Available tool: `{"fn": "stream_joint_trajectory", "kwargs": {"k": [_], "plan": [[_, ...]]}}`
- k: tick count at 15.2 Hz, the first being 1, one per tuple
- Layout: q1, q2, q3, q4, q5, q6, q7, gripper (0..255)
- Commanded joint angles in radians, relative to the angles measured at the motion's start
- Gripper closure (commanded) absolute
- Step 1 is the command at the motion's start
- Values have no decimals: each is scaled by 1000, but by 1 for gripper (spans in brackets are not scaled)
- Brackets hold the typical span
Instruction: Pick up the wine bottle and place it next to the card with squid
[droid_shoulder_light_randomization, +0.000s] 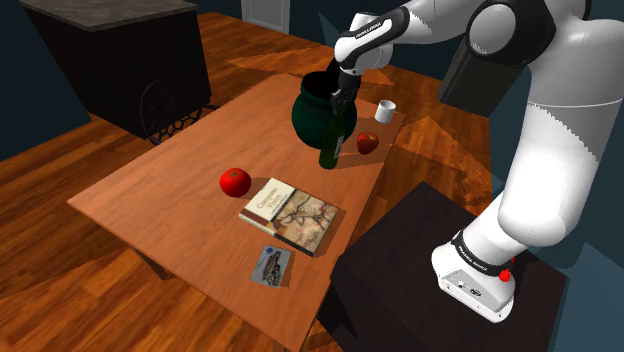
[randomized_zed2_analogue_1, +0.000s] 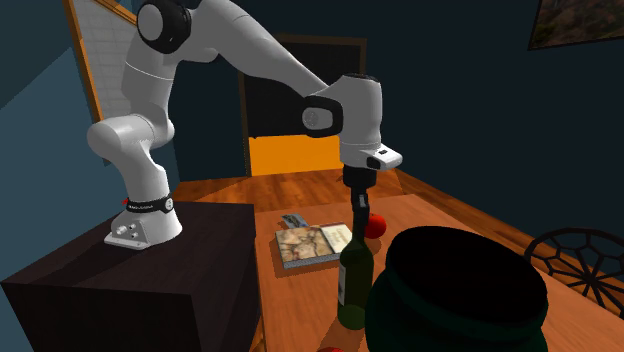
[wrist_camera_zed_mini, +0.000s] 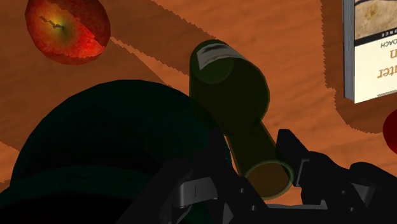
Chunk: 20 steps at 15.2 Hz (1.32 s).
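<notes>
Status: dark green wine bottle (droid_shoulder_light_randomization: 329, 148) stands upright on the brown wooden table (droid_shoulder_light_randomization: 150, 190), tight against a round dark green pot (droid_shoulder_light_randomization: 312, 105). I read the black fingers (wrist_camera_zed_mini: 296, 159) as closed on its neck at the mouth, likely because the pot blocks the body. Small squid-picture card (droid_shoulder_light_randomization: 272, 266) lies well apart, past a pale paperback book (droid_shoulder_light_randomization: 295, 215). Bottle's grey label (wrist_camera_zed_mini: 213, 57) is unreadable; the book cover shows "ter" and "OACH".
</notes>
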Motion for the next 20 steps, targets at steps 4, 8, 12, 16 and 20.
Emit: {"fn": "stream_joint_trajectory", "kwargs": {"k": [4, 8, 12, 16, 20], "plan": [[0, 0, 0, 0, 0, 0, 0, 255], [1, -7, -1, 3, -3, -10, 2, 255], [4, -36, -7, 17, -13, -52, 11, 255], [7, -62, -11, 36, -23, -96, 19, 255], [9, -85, -15, 57, -32, -140, 26, 255]]}}
